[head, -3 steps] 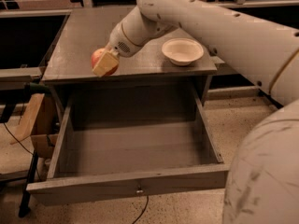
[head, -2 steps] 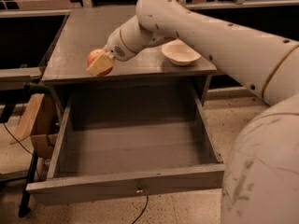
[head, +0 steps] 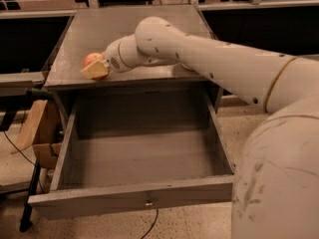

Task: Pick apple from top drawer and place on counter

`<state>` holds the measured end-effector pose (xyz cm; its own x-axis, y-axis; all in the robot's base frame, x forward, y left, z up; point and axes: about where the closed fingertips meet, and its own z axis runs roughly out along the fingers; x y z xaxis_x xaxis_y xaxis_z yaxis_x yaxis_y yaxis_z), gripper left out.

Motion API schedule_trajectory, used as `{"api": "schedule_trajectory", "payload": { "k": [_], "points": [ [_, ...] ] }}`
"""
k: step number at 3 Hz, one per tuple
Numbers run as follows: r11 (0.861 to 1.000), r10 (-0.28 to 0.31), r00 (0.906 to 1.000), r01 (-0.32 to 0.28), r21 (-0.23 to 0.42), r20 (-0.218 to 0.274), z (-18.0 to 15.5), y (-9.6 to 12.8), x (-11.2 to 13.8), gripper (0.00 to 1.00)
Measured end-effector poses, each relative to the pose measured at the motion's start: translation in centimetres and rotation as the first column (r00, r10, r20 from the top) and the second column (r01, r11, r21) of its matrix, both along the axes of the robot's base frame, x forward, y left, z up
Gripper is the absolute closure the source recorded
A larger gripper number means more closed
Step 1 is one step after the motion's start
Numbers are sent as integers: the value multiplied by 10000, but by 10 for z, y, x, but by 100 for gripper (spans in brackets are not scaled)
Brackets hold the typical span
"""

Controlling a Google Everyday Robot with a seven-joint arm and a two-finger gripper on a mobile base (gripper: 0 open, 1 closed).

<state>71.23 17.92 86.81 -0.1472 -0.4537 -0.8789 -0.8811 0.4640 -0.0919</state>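
The apple (head: 91, 59), red with a yellowish blush, is at the front left of the grey counter (head: 124, 29), close to its front edge. My gripper (head: 94, 66) is opening at the apple, and one tan finger (head: 95, 71) shows on its near side. I cannot tell whether the apple touches the counter. The top drawer (head: 134, 199) is pulled wide open below, and its inside shows nothing in it. My white arm reaches in from the right across the counter.
Dark side shelves flank the cabinet at left (head: 22, 44) and right (head: 259, 29). A tan wooden piece (head: 34, 126) and a black stand (head: 30, 198) are left of the drawer. A cable (head: 152, 223) lies on the floor in front. My arm hides the bowl.
My gripper has moved left along the counter's front edge with the apple in it. The cream bowl, visible before, is now behind my arm.
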Motion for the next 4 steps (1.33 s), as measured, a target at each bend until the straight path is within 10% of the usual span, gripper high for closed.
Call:
{"api": "schedule_trajectory", "payload": {
  "k": [4],
  "points": [
    [9929,-1186,9920,1190,-68,439,5,17,30,0]
  ]
}}
